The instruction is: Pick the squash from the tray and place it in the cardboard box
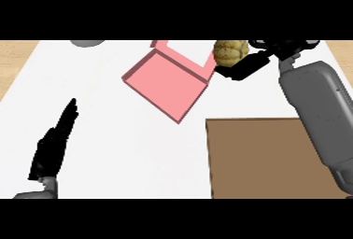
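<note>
L side: left hand [52,145] is sitting low near the L edge, fingers straight and pointing up the counter [103,140], holding nothing, just resting. Its wrist is getting cut off at the bottom edge.

Top L: a grey object [87,43] is poking in from the top edge, mostly cropped, so can't ID it.

Center: pink box [169,88] is showing as a diamond w/ one corner pointing down toward the tray. Its far part is running up to the top edge and getting clipped there. The geometry up there is hard to read: a pink rim around a pale patch, and can't tell if that's wall or floor.

R of center, top: squash [229,52], tan and lumpy, is sitting just beside the box's R corner, not over the pink floor. Its top is touching the frame's upper limit. Right hand [248,65] is grasping it, w/ black fingers curling against its R and lower side. Can't tell if the squash is lifted off or touching the surface. The far side of the grip is hidden.

R side: right forearm [317,116] is coming in from the lower R and covering the R edge of the tray. The tray is showing as a flat brown rectangle, well apart from the squash. Its near side is cut off at the bottom, and no walls or inside can be made out.
</note>
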You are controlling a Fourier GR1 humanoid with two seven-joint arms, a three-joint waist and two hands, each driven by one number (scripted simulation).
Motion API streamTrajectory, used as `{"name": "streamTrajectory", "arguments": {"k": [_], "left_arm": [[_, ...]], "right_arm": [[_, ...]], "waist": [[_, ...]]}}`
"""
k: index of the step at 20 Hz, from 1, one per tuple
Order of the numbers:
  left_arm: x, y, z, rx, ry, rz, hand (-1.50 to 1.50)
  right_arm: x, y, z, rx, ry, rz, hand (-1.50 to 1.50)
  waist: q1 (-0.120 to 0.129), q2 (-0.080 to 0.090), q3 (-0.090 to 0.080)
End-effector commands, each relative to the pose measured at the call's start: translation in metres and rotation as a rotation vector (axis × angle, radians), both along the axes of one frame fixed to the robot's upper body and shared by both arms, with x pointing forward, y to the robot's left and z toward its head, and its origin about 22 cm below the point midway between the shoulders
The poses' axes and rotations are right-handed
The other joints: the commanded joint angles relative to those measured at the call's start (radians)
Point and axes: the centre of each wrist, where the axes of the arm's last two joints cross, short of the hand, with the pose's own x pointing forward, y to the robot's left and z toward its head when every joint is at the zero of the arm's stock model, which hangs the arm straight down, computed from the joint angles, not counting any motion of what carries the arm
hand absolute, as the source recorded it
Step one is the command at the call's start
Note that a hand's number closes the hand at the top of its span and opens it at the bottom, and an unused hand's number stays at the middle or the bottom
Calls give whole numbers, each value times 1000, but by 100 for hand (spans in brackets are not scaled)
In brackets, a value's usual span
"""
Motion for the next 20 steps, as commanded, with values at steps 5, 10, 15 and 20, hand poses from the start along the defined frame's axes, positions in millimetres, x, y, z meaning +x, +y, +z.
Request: {"name": "streamTrajectory", "arguments": {"k": [5,10,15,20], "left_arm": [[-4,-13,11,-5,9,-10,0],[-3,-9,4,-2,5,-34,0],[2,-2,1,6,-16,-44,0],[7,-23,-4,4,-4,-61,0]], "right_arm": [[8,98,30,-39,39,4,150],[31,123,-10,-92,96,1,150],[38,146,-8,-135,163,-7,150],[38,146,-50,-199,199,-75,150]], "waist": [[0,-3,0],[22,8,0],[23,10,-1],[54,21,-1]]}}
